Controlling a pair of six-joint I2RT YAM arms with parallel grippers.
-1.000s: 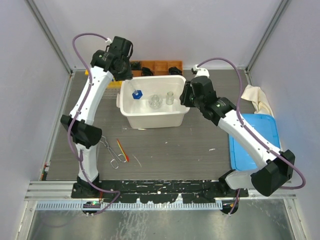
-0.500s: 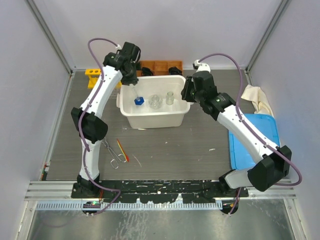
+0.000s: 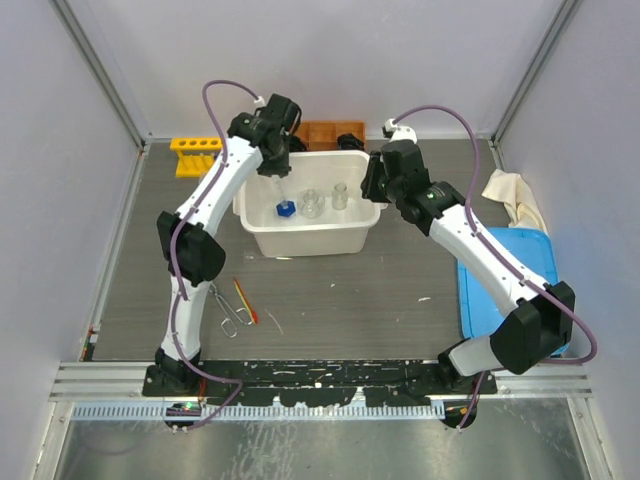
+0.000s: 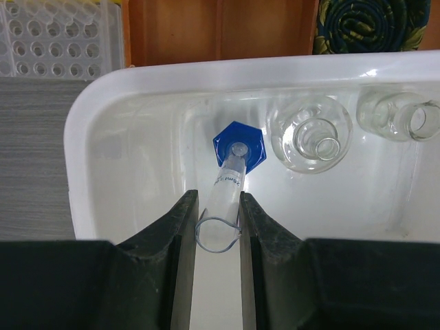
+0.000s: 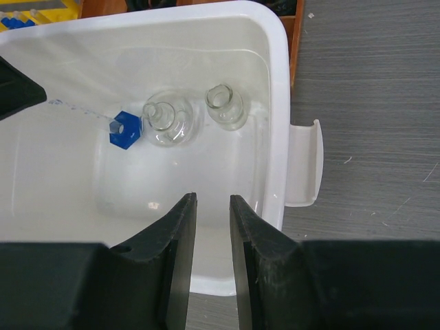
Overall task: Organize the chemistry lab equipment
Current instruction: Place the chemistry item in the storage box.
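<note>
Clear blue-footed measuring cylinder, foot-down, pinched by L fingers (image 4: 172,234) inside white bin (image 4: 89,124): could slip, hit glass flask (image 4: 309,134); R fingers (image 5: 175,240) slightly apart, empty.

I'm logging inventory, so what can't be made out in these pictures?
Print on the held measuring cylinder: left wrist view, too small to read.
Orange tray contents: top view, partly under the left arm; dark items unidentifiable.
Blue lid: top view, partly covered by the right arm.
Perforated white rack: left wrist view, cut off by the frame edge.
</note>
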